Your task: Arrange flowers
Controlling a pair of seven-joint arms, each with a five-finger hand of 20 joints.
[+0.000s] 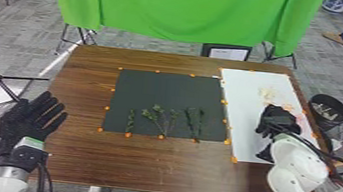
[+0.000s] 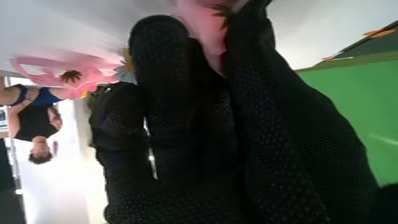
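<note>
Over the white sheet [image 1: 250,98], my right hand [image 1: 277,119] is low beside pale yellowish flowers [image 1: 266,93] and pink ones [image 1: 301,118]. In the right wrist view the fingers of my right hand [image 2: 178,115] are fairly straight, and a pink flower [image 2: 206,22] shows in the narrow space at their tips; a firm hold cannot be made out. Another pink flower [image 2: 67,72] lies beside the fingers. Green stems with leaves [image 1: 166,119] lie side by side on the dark mat [image 1: 164,91]. My left hand [image 1: 27,124] is open at the table's left edge.
Orange markers [image 1: 233,159] line the mat and the sheet on the brown table [image 1: 153,165]. A black bin [image 1: 329,110] stands on the floor beyond the right edge. Green cloth [image 1: 184,12] hangs behind the table, and a tripod [image 1: 5,79] stands at the left.
</note>
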